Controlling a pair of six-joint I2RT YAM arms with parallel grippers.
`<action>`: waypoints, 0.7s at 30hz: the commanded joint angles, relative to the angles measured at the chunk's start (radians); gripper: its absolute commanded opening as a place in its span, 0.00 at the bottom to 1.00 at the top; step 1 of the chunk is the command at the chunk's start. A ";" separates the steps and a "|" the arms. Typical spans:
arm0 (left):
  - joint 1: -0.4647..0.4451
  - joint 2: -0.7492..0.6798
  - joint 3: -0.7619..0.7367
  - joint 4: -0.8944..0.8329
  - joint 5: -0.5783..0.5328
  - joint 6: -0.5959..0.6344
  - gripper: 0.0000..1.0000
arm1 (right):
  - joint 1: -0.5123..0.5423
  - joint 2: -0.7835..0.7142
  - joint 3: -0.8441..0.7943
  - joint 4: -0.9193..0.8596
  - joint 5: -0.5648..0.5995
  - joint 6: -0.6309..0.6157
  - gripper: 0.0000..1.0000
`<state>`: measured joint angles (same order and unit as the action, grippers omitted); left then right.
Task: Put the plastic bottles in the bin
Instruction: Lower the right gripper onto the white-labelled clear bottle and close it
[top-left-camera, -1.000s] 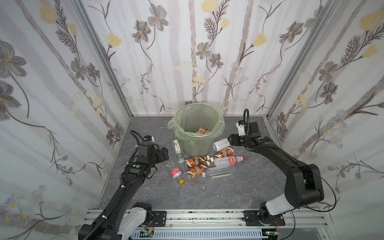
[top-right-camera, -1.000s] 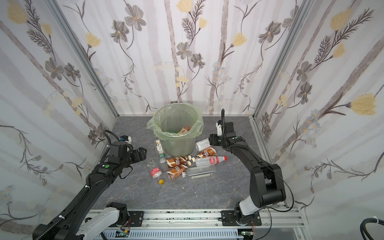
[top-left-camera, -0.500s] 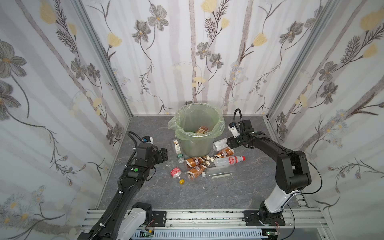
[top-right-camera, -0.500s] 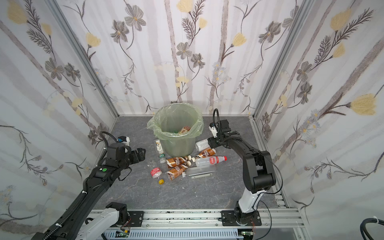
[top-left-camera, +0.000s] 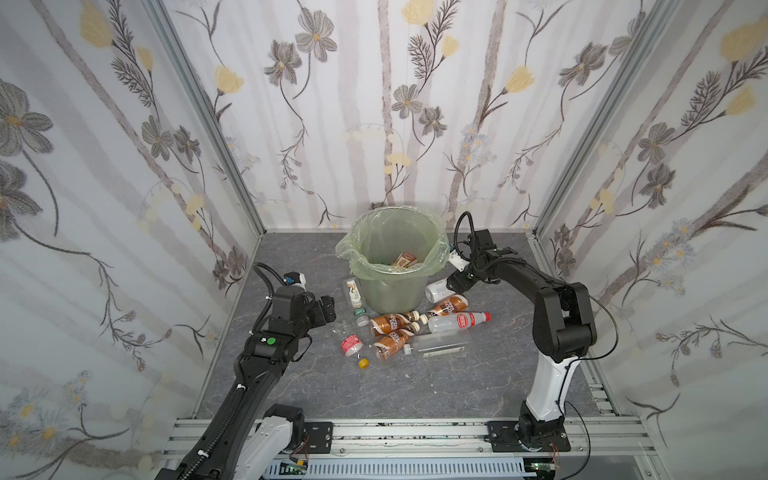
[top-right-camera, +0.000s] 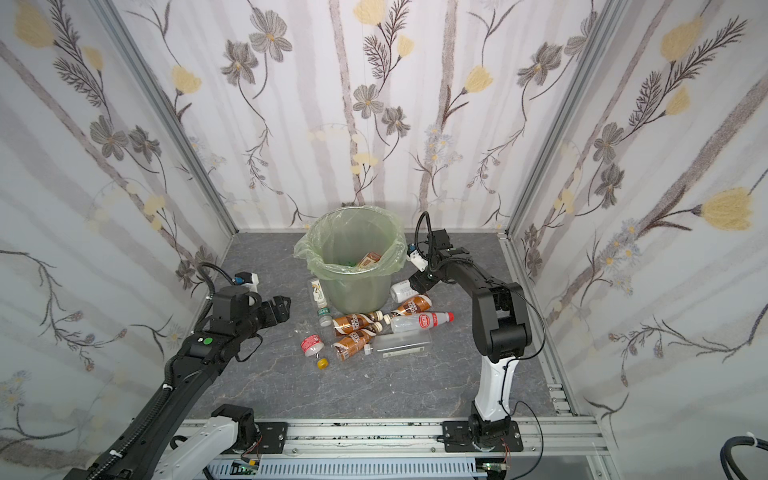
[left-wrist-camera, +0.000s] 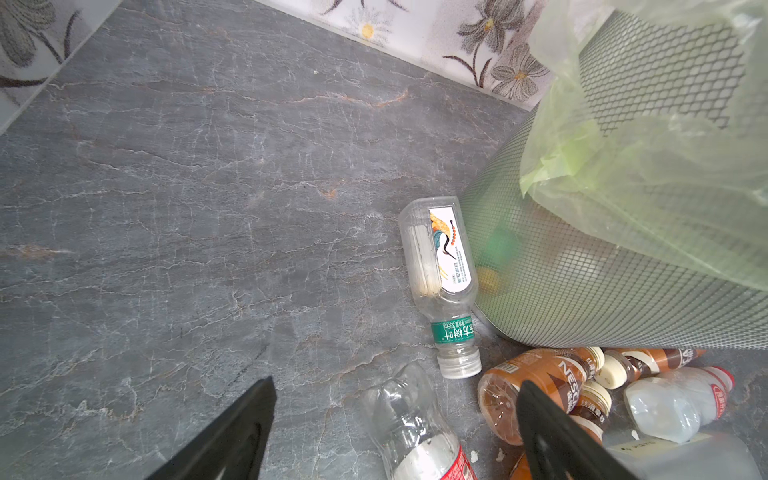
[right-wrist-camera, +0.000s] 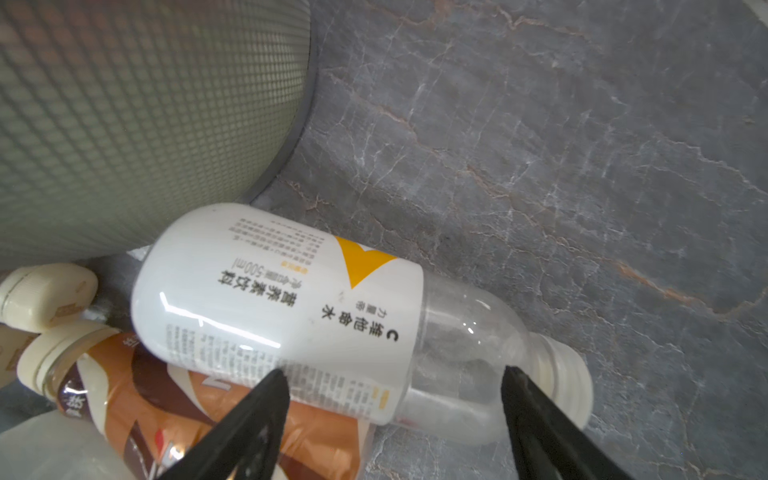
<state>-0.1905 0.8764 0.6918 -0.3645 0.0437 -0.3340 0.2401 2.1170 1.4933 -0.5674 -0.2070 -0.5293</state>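
Both top views are looking down from high over the grey marbled tabletop (top-left-camera: 291, 386); wrist cameras are closely facing the pale green mesh bin (left-wrist-camera: 582, 291).

White-label bottle (right-wrist-camera: 282, 299), right wrist view, print upside down: "维他命水", "力量帝", a big "C", "营养素饮料", "净含量:500ml". Fine-print blocks beside that are too small to read.
Brown bottle (left-wrist-camera: 540, 386), left wrist view: "NESC" in white, rest hidden.
Clear bottle (left-wrist-camera: 444, 257), same view: green neck band (left-wrist-camera: 453, 330) reads "东方树叶", and the small line under it ends in "335ml". The text on its bird-picture label is illegible.
Red-label bottle (top-left-camera: 458, 321), both top views: white lettering on a red oval, too small to read.
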 joint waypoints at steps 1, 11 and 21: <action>0.002 -0.003 0.008 0.010 -0.022 0.012 0.92 | 0.001 0.025 0.027 -0.027 -0.022 -0.072 0.82; 0.002 0.010 0.026 0.007 -0.022 0.015 0.92 | 0.014 0.105 0.087 -0.016 0.009 -0.070 0.82; 0.002 0.009 0.041 0.002 -0.024 0.010 0.92 | 0.019 0.136 0.123 -0.025 0.085 -0.059 0.82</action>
<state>-0.1905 0.8867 0.7197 -0.3744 0.0299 -0.3214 0.2577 2.2398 1.5982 -0.5957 -0.1547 -0.5842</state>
